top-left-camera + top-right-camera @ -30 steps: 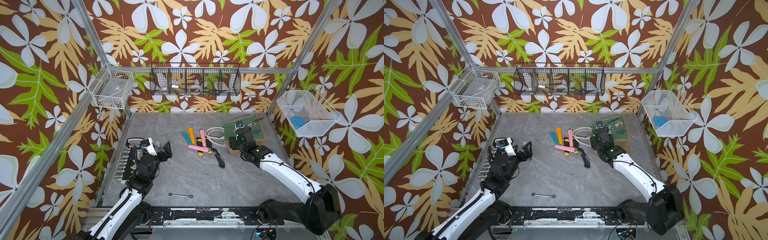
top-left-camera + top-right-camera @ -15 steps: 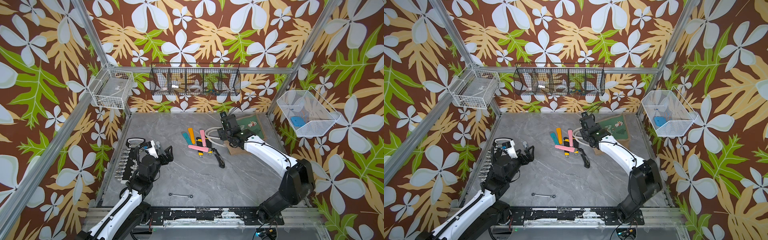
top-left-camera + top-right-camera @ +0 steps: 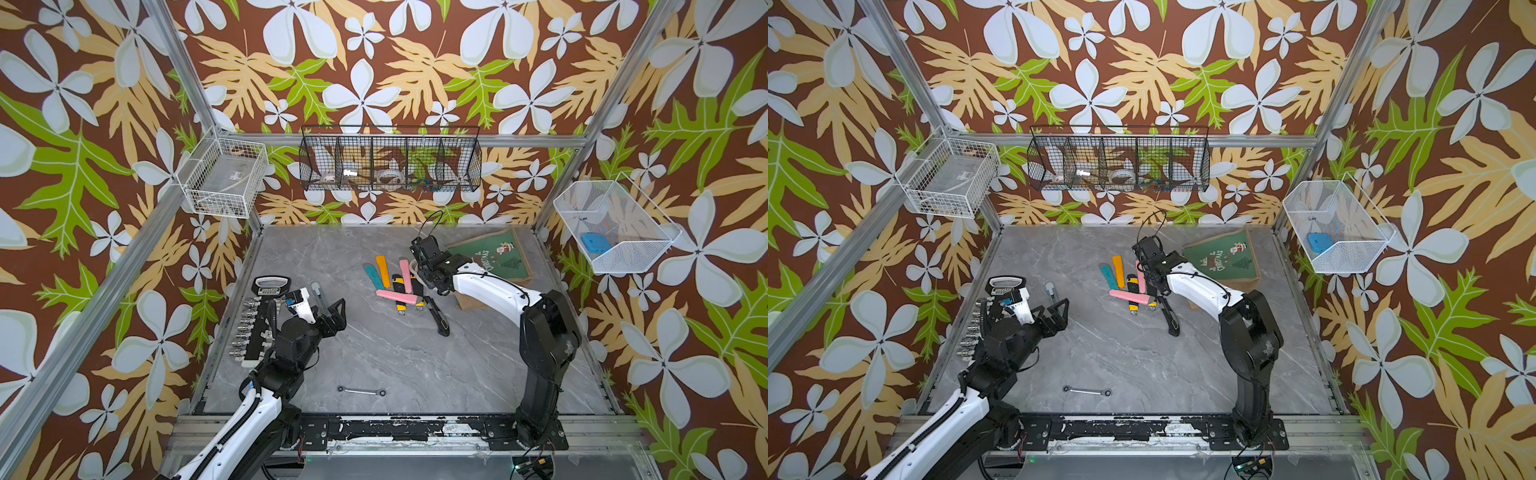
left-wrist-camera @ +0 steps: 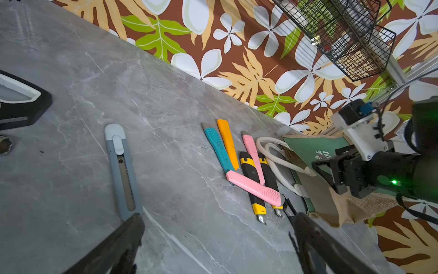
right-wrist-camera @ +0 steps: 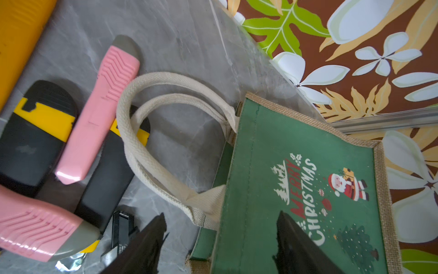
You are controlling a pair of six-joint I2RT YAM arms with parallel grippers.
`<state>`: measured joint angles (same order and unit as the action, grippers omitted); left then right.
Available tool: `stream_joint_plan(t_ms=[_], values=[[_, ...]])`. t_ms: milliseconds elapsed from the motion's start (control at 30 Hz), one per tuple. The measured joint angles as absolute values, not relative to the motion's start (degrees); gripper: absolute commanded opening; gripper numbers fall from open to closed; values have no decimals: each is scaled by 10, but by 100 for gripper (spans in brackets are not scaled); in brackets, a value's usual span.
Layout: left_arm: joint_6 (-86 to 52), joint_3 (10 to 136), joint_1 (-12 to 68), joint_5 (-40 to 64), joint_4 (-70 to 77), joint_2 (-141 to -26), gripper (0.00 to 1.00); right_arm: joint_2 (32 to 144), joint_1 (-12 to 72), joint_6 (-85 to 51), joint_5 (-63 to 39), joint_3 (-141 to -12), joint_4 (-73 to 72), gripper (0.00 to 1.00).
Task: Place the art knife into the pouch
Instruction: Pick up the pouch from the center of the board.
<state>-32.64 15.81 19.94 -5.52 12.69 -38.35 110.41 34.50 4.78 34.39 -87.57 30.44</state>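
No knife is in the pouch as far as shows: it lies flat at the far right of the tabletop, green panel up, its white handles draped onto a cluster of art knives. A grey art knife lies well apart by the left arm, so picking, opening and inserting likely all remain. The right arm stretches forward, the right end effector low over the pouch's mouth edge, jaws apart and empty; the left end effector gapes wide, empty, aimed toward the grey art knife.
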Motion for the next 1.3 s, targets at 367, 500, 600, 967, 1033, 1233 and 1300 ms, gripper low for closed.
stream_joint_plan(t_ms=[367,500,600,967,1033,1233,1300], values=[[-326,153,200,-55,122,-384,100,1195,345,74,409,-952,336,76],[-326,151,200,-55,121,-387,100,1227,345,81,433,-967,345,76],[-326,150,200,-55,118,-387,100,1241,345,86,446,-970,350,76],[-324,148,200,-55,114,-385,100,1220,345,63,475,-964,377,74],[-324,148,200,-55,114,-384,100,1192,349,54,467,-945,377,74],[-324,148,200,-55,114,-384,100,1160,371,33,453,-893,396,71],[-324,148,200,-55,114,-384,100,1160,378,29,452,-881,403,72]])
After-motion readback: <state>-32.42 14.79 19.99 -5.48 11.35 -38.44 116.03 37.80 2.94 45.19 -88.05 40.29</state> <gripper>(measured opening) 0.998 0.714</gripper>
